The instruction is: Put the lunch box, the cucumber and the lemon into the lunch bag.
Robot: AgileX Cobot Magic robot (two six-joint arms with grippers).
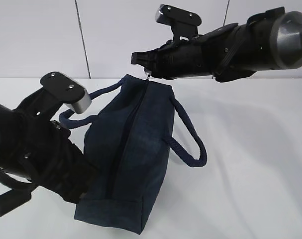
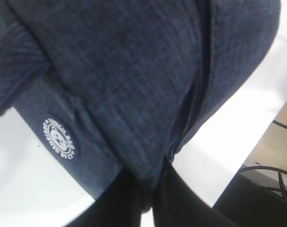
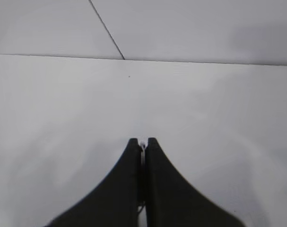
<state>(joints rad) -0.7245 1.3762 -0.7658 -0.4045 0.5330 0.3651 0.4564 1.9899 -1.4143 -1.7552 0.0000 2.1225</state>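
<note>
While the white table (image 1: 250,164) fills most of the exterior view, the lunch bag (image 1: 133,149) lies across its middle as the largest thing on it, a dark navy fabric box running from the lower centre of the frame up to the upper centre. Its top seam with the zipper runs lengthwise along the upper face and looks closed along the whole visible length. One looped handle (image 1: 190,137) curls out to the right of the bag and rests on the table; the other handle (image 1: 98,94) arches off the left side toward the upper left.

At the lower left of the exterior view, the left arm presses against the near end of the bag. In the left wrist view the left gripper (image 2: 150,198) sits at the bottom centre of the frame, its two dark fingers nearly together and pinching a fold of the navy cloth, with the bag filling the frame above it. A small round white logo patch (image 2: 59,138) shows on the fabric at the lower left of that view.

From the upper right of the exterior view, the right gripper (image 1: 143,64) reaches to the far end of the bag, its tip just above the end of the zipper line. In the right wrist view its fingers are pressed together on a small silvery metal piece (image 3: 143,144), too small to identify for certain.
</note>
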